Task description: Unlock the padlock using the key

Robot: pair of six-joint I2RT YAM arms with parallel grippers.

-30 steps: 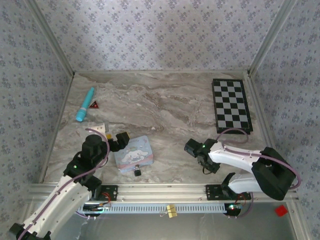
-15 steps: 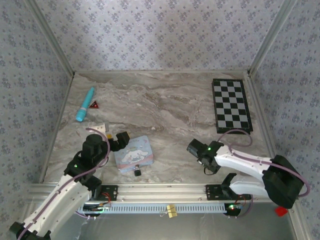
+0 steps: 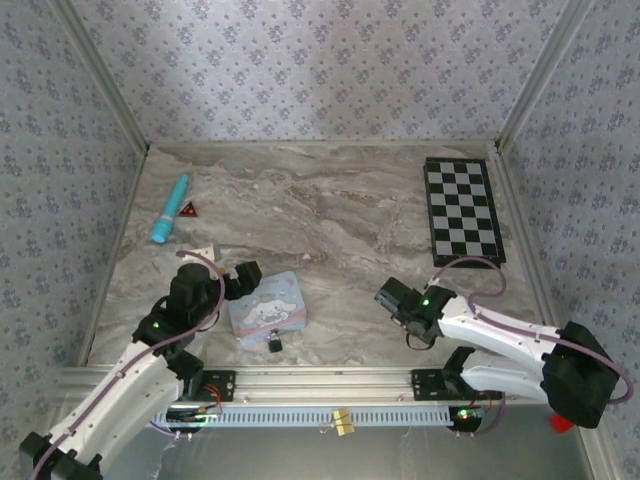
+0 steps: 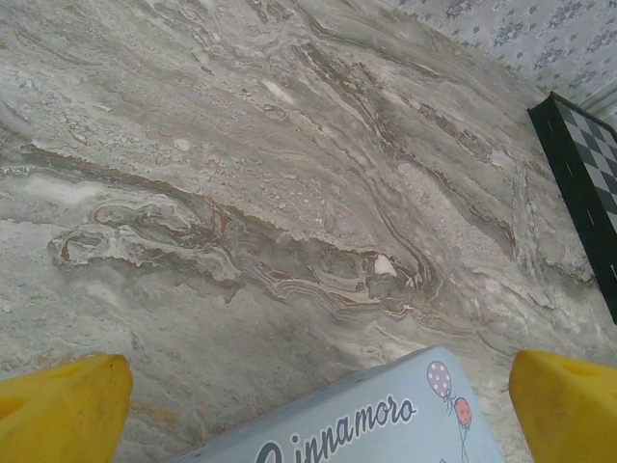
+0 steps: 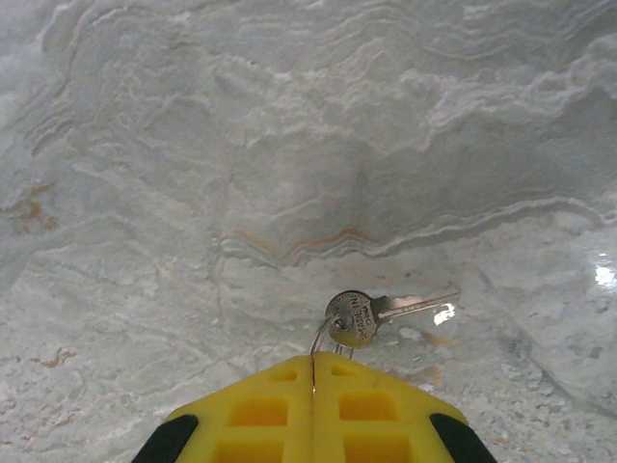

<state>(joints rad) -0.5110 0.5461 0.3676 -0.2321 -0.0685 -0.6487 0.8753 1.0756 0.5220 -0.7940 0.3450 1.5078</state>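
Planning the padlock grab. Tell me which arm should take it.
Left. The left gripper is open beside the tin, near the padlock; the right gripper is shut on the ring of the key.

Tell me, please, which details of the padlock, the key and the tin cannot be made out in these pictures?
- Padlock, top view: too small to show its keyhole, or whether the shackle is latched.
- Key, right wrist view: the stamped letters are blurred, and its ring vanishes between the fingers of the right gripper.
- Tin, left wrist view: cut off by the bottom edge, so the lettering is partly lost.
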